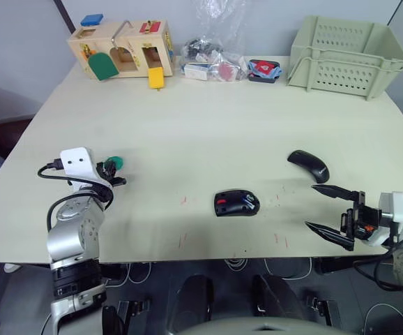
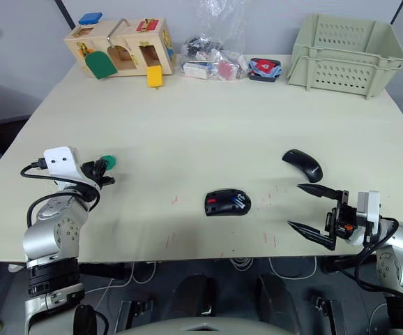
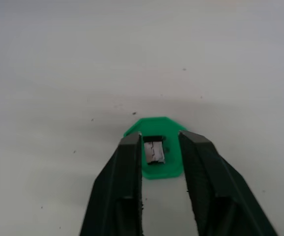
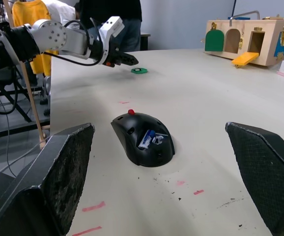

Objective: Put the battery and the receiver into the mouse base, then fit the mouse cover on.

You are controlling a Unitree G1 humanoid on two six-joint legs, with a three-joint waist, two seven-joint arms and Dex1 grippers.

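On the tabletop point(image 1: 208, 132), near edge to far: mouse parts laid out for assembly, both hands empty.

Right hand point(image 1: 329, 216) is held low at the near right, fingers spread wide, aimed toward the mouse base point(image 1: 236, 203); the battery point(image 4: 146, 139) is seen seated inside it. Left hand point(image 3: 157, 147) is poised at the near left, fingers parted either side of a small metal piece, judged the receiver, on a green hexagonal holder point(image 3: 156, 147), nothing pinched yet. The mouse cover point(image 1: 309, 165) lies farther right, apart, unfitted. A wooden box point(image 1: 121, 45) and crate point(image 1: 346, 54) are ranged along the far edge.

Robotics lab: pale worktable point(image 1: 208, 125), wooden latch-box toy point(image 1: 121, 47), plastic crate point(image 1: 346, 54).
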